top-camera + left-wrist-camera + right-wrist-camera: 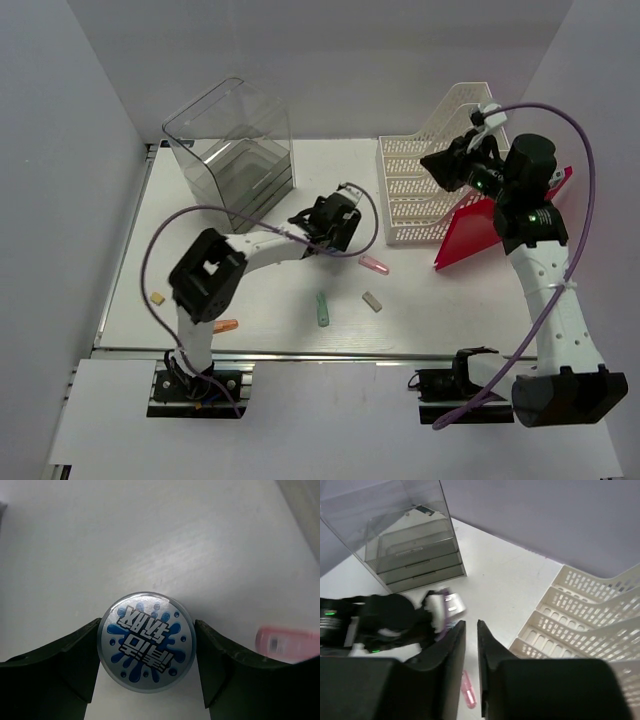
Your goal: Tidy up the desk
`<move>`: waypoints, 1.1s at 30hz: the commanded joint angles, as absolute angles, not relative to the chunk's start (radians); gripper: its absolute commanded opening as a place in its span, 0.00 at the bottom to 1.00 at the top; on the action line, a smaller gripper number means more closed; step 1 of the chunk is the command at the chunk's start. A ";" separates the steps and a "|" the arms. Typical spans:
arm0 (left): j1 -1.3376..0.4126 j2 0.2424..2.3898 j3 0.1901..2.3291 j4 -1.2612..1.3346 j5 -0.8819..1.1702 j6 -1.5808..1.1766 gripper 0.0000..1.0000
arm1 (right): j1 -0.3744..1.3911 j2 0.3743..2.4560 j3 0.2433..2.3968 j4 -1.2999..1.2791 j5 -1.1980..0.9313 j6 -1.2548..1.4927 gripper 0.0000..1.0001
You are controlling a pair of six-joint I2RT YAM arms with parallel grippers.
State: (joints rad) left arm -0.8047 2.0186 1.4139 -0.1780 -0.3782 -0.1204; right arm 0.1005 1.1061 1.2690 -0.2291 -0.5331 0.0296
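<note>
The desk (270, 300) is a white tabletop with a silver rail along its near edge. My left gripper (335, 225) is low at the desk's middle. In the left wrist view my left gripper (147, 625) has both fingers against the rim of a round silver disc (146, 649) with a blue splash and Korean lettering. The disc is hidden in the top view. My right gripper (450, 165) hovers above the white file rack (425, 185). In the right wrist view its jaws (471, 625) stand a narrow gap apart with nothing between them.
A red folder (490, 235) leans at the rack's right side under my right arm. The clear drawer box (235, 150) stands at the back left. Loose on the desk lie a pink item (374, 265), a green item (322, 310), a grey block (373, 301), an orange item (226, 326) and a tan piece (157, 298).
</note>
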 commanded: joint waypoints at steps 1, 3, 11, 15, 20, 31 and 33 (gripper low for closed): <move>-0.825 1.711 1.261 -0.110 -0.331 -0.065 0.00 | 0.097 1.170 1.364 -0.242 -0.552 0.015 0.17; -0.825 1.564 1.154 -0.123 -0.310 -0.054 0.00 | 0.101 1.248 1.408 -0.258 -0.590 0.018 0.08; -0.816 1.142 0.907 -0.227 -0.216 -0.046 0.00 | 0.237 1.610 1.637 -0.368 -0.742 0.023 0.25; -0.807 0.968 0.845 -0.346 -0.192 -0.093 0.00 | 0.325 1.840 1.840 -0.399 -0.794 0.131 0.52; -0.816 0.853 0.865 -0.486 -0.175 -0.176 0.00 | 0.363 2.031 1.994 -0.319 -0.838 0.320 0.51; -0.816 0.703 0.930 -0.821 -0.432 -0.354 0.00 | 0.465 2.244 1.951 0.216 -0.959 0.773 0.40; -0.816 0.690 0.937 -0.836 -0.460 -0.367 0.00 | 0.477 2.276 1.965 0.280 -0.947 0.863 0.40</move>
